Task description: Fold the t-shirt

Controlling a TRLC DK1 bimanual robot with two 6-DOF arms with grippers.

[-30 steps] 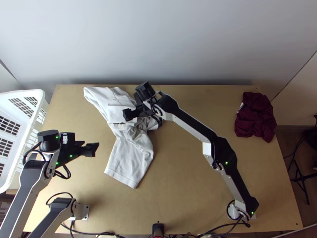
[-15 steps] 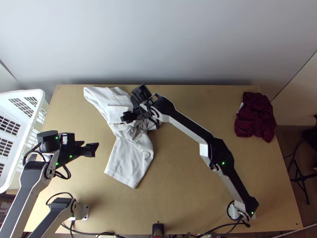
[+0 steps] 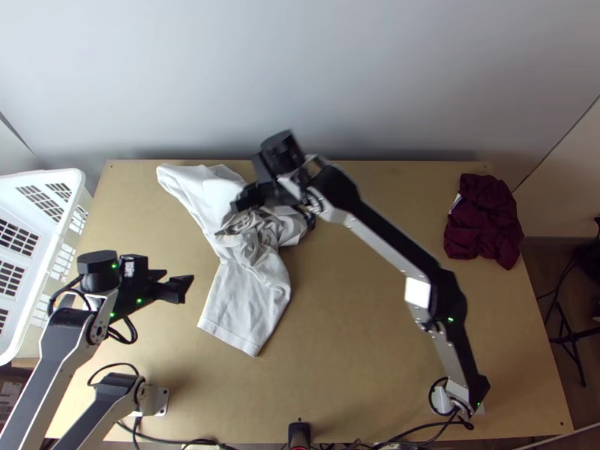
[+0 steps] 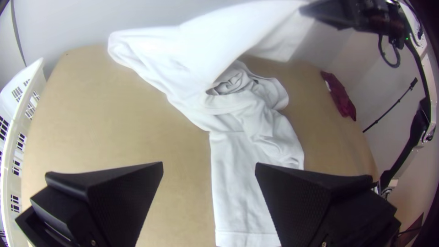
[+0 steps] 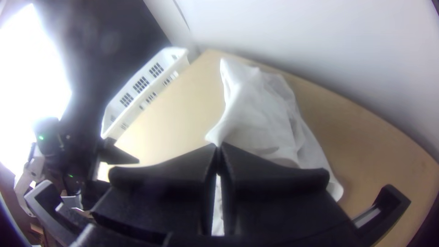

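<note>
Right gripper [image 5: 218, 147] pinching raised part of t-shirt [image 3: 246, 300], rest bunched below its jaws; left gripper [image 4: 209, 168] wide, holding nothing. Likely spreading step; next needs cloth pulled flat.

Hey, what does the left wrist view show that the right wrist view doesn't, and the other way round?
Left wrist view: a maroon cloth at the far side, and the right arm.

Right wrist view: a bright patch of light and the left arm.

Both: the white t-shirt, partly lifted by the right gripper; the left gripper, open; the white basket; the wooden table.
</note>
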